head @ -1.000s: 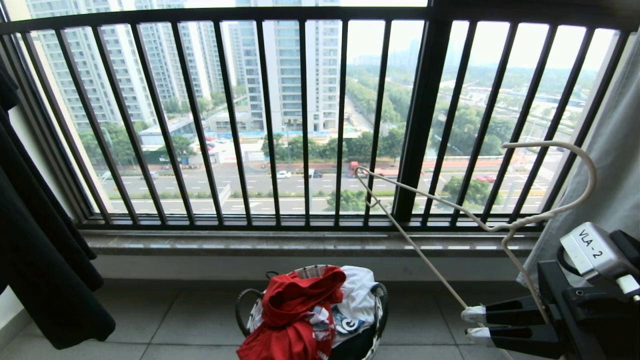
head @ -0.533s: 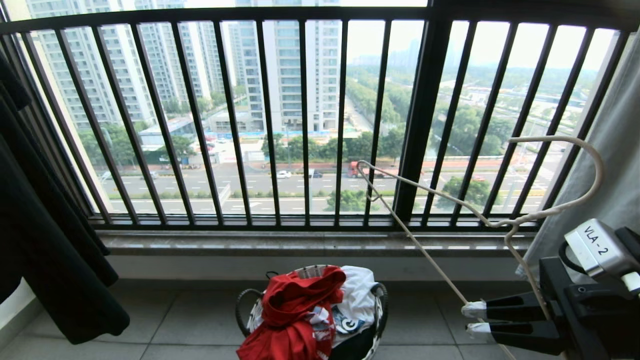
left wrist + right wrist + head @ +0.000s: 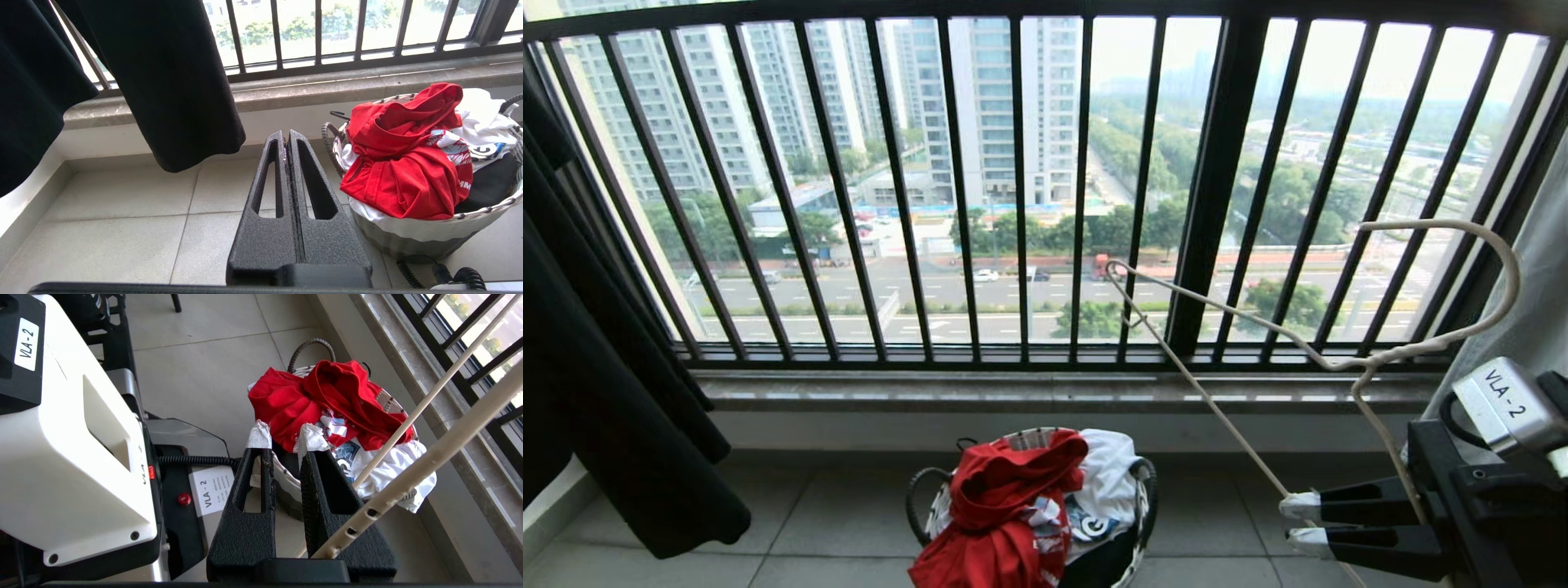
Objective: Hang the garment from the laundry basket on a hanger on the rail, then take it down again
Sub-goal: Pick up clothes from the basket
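The red garment (image 3: 1001,506) lies crumpled on top of the laundry basket (image 3: 919,498) on the floor below the window. My right gripper (image 3: 1294,521) is at the lower right, level with the basket, shut on the lower wire of the off-white hanger (image 3: 1339,363), whose hook curves up to the right. In the right wrist view the hanger (image 3: 429,461) crosses over one finger, with the garment (image 3: 322,396) beyond my gripper (image 3: 284,437). My left gripper (image 3: 286,136) is shut and empty, low beside the basket (image 3: 429,232) and garment (image 3: 404,163). The rail is out of view.
A black garment (image 3: 596,392) hangs at the left, close above my left gripper. A white printed garment (image 3: 1107,474) lies under the red one. The dark window railing (image 3: 1217,180) and stone sill stand behind the basket. Grey cloth (image 3: 1543,269) hangs at the right. My base (image 3: 73,437) is beside the basket.
The whole view has shifted slightly, showing more of the black garment. The hanger's hook has edged up and to the right. Both grippers keep their state.
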`<state>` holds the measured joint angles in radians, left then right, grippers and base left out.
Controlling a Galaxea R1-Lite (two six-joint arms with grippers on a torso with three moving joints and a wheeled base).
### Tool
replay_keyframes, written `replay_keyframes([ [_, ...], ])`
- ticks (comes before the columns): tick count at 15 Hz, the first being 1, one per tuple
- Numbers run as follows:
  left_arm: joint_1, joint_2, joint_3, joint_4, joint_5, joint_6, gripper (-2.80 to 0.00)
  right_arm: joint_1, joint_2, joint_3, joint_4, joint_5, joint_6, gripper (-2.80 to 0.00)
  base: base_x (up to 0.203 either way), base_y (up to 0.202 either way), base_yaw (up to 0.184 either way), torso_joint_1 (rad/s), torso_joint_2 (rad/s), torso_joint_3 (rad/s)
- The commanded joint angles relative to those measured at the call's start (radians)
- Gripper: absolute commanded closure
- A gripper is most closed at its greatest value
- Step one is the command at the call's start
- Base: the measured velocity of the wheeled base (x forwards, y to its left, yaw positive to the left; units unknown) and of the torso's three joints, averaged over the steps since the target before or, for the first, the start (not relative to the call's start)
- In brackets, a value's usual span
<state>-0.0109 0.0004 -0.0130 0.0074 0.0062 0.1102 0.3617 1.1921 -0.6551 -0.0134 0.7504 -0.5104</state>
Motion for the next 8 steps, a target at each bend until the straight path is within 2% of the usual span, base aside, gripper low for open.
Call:
replay_keyframes([
  [1,0.0,0.001,0.006,0.001,-0.002,0.0,0.0,0.0,0.0,-0.001,0.0,0.004,-0.003,0.0,0.0,0.0,0.0,0.002,0.0,-0.186],
  [8,0.0,0.001,0.013,0.005,-0.008,0.0,0.0,0.0,-0.002,-0.001,-0.002,0.004,-0.003,0.0,0.0,0.0,0.0,0.003,0.0,-0.192],
])
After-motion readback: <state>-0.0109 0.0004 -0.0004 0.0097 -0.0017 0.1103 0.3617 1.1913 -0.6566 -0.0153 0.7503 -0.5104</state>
